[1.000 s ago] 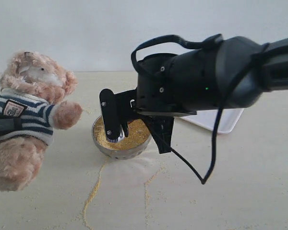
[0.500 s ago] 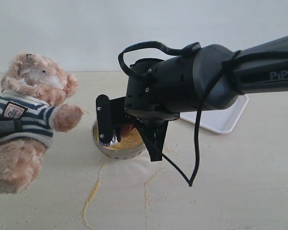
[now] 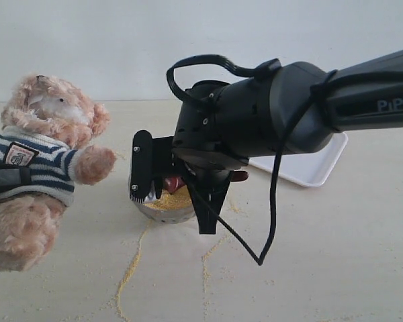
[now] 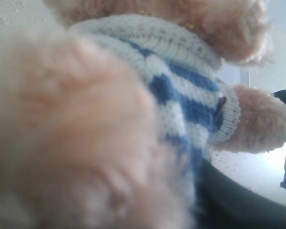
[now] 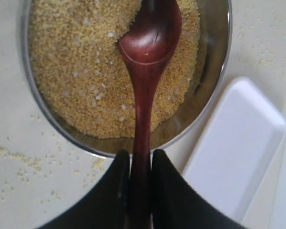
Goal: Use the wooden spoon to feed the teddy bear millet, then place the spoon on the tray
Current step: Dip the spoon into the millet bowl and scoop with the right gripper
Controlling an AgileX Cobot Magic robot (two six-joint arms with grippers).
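From your exterior view, the right arm point(image 3: 275, 114) covers most of the metal bowl point(image 3: 162, 213) and, at 3 o'clock of it, much of the tray point(image 3: 322, 164). The wooden spoon point(image 3: 172, 183) shows only as red slivers. The teddy bear point(image 3: 43, 161), at 9 o'clock, runs off the edge (up close, its fur blurs).

Your right arm point(image 3: 302, 107) is a bulky, rounded shell of glossy black, with pale grey PiPER lettering point(image 3: 395, 105) along its forearm. Small round screws point(image 3: 205, 123) dot the wrist housing. A thick black cable point(image 3: 215, 62) loops over the wrist, and a thinner black cable point(image 3: 274, 201) hangs below it in a long slack curve. The right gripper point(image 5: 139, 157) has two smooth black fingers point(image 5: 170, 195) that taper to rounded tips. Seen from the side, one is a flat black bar point(image 3: 142, 166) with two pale screw heads and a pale ribbed pad at its end. Your left arm point(image 4: 238, 205) shows only as a flat black finger across the bear and, up close, a blurred, curved black edge.
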